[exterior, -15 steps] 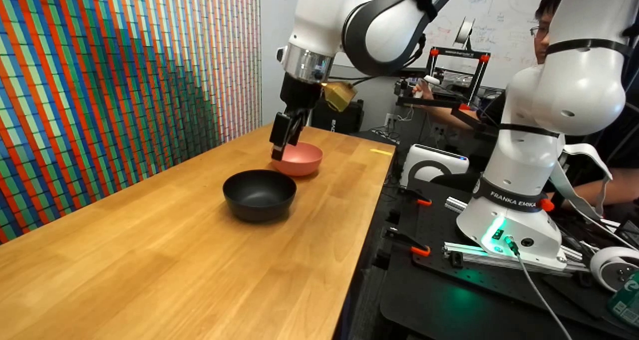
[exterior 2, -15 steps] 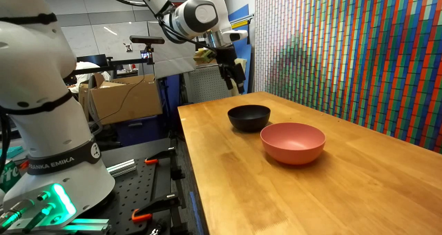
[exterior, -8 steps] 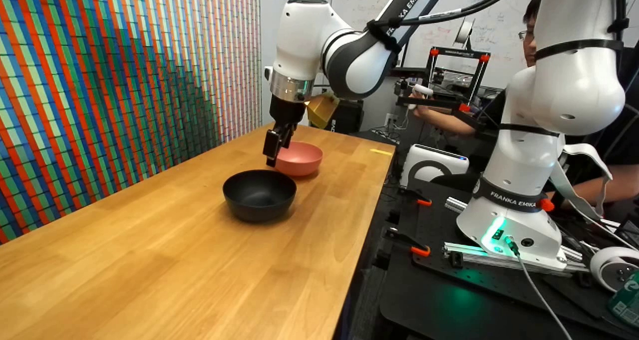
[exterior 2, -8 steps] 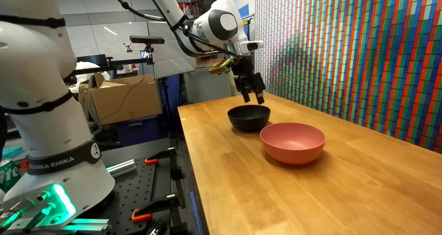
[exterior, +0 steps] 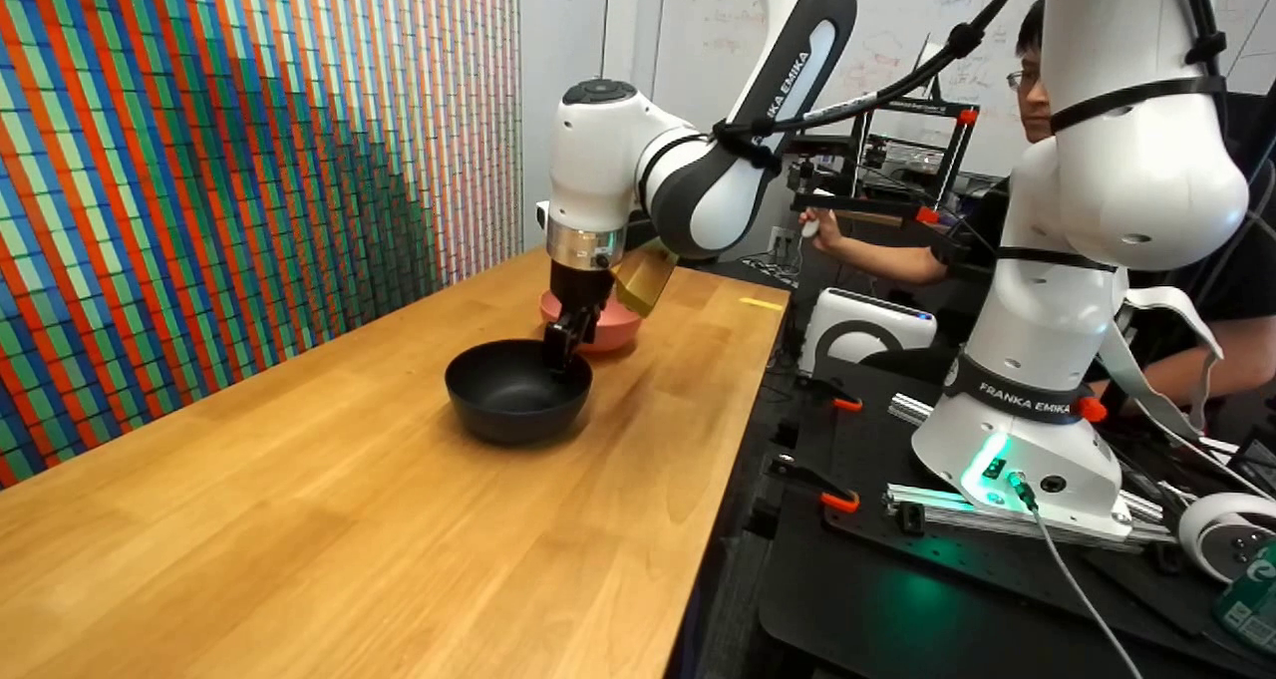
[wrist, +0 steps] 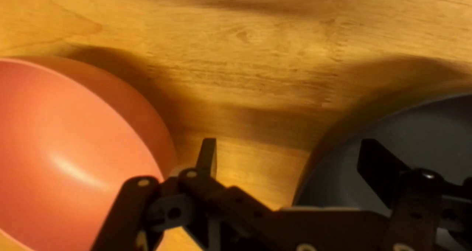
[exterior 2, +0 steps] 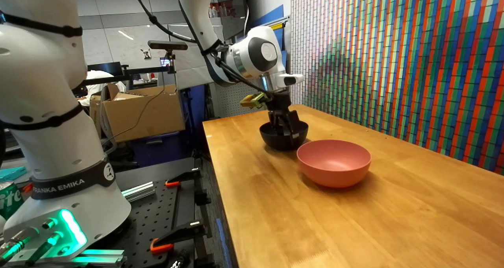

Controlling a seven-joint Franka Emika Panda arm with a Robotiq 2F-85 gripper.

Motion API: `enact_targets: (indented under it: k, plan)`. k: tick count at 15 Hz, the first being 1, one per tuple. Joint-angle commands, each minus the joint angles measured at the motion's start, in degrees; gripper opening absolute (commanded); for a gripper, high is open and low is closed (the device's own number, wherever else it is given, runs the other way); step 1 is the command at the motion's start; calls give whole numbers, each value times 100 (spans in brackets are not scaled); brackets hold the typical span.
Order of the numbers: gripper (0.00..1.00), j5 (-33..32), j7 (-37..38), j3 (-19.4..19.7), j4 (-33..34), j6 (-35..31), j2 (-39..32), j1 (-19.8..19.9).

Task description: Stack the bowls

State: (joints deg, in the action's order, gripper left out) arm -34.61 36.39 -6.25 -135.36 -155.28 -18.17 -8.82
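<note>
The black bowl (exterior: 508, 400) and the salmon-pink bowl (exterior: 615, 331) stand upright and separate, close together on the wooden table. Both also show in an exterior view, the black bowl (exterior 2: 271, 140) behind the pink bowl (exterior 2: 334, 169). In the wrist view the pink bowl (wrist: 55, 147) is at left and the black bowl (wrist: 438, 133) at right, both cut off by the frame. My gripper (wrist: 288, 142) is open and empty. One finger is over the black bowl's inside, the other over the gap between the bowls, so its rim lies between them. Contact cannot be told.
The wooden table (exterior: 329, 529) has a multicoloured tiled wall (exterior: 249, 161) along one long side. The robot base (exterior: 1017, 440) stands on a black mount beside the opposite edge. A yellow strip (exterior: 762, 303) lies near the table's far end. A person (exterior: 1037, 91) sits behind the arm.
My gripper has come down from above the table to the black bowl's rim, on the side facing the pink bowl. It stays open. Both bowls have not moved.
</note>
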Motion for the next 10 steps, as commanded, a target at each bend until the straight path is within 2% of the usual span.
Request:
enact_targets:
  k: [1,9,10]
  plan:
    - [65,-308,435,201,226,-293,-393,-128]
    - [6,-230,370,155,532,-412,-587,-195]
    - [4,-206,363,133,530,-400,-532,-199]
